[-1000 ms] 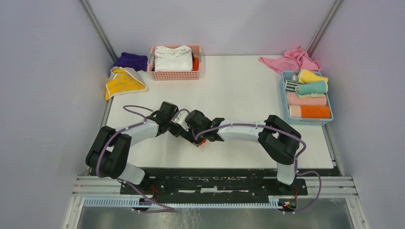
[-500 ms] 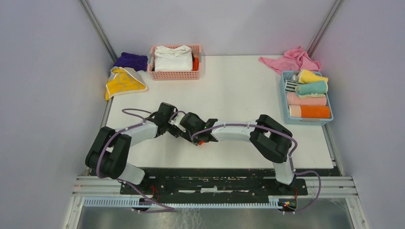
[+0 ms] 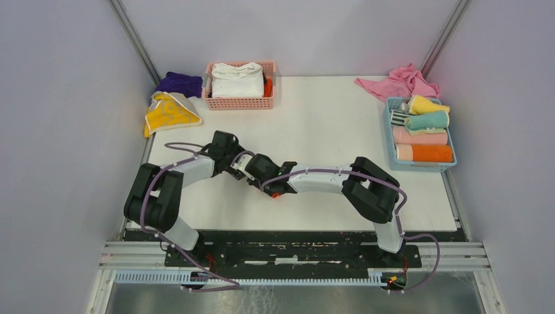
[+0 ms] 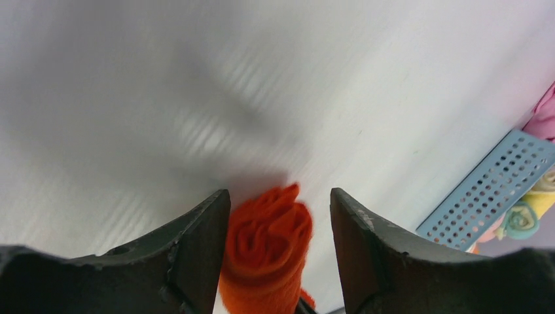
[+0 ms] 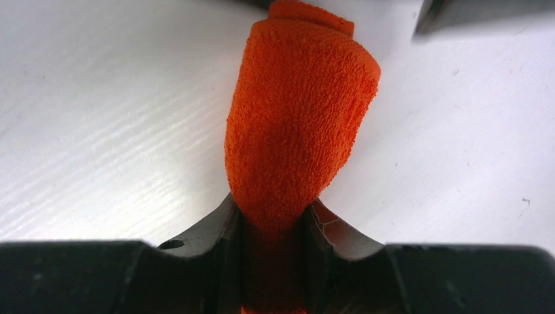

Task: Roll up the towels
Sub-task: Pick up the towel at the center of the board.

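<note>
your towel (image 5: 298,124) is matt, nubbly terry cloth. the right pincer (image 5: 273,204) and left pincer (image 4: 278,196) look like dark matt plastic, scuffed pale at the edges. the desk (image 5: 98,131) is smooth and white, with a faint streaky grain and soft sheen. the blue basket (image 4: 484,196) is perforated plastic.

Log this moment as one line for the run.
towel: orange towel, rolled | right claw: shut on orange towel | left claw: open, astride its other end

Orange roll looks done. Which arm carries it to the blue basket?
Right, probably: the right claw pinches the orange roll, and the blue basket sits on its side. The left claw stands open.
</note>
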You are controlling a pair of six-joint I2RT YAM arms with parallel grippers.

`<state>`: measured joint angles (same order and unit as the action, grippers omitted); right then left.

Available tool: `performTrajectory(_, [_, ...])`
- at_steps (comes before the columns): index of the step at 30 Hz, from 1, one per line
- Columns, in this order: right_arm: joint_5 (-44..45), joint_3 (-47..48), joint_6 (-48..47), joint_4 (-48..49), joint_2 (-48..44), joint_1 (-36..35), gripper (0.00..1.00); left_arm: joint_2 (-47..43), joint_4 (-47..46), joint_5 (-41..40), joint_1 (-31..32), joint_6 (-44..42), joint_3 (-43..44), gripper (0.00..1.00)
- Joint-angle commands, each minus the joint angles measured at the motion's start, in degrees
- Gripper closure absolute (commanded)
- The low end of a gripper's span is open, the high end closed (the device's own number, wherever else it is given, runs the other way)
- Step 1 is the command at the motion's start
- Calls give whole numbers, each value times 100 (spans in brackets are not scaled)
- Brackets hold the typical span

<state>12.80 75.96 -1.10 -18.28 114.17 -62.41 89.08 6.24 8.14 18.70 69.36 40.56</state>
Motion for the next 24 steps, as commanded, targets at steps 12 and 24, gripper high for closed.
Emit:
performTrajectory(12, [734, -128, 1923, -1822, -1050, 933, 100, -434, 1972, -996, -1114, -2548, 2362, 33])
performTrajectory(24, [2083, 479, 3489, -3353, -2346, 2590, 100, -2669, 2355, -1971, -1097, -4366, 2231, 13])
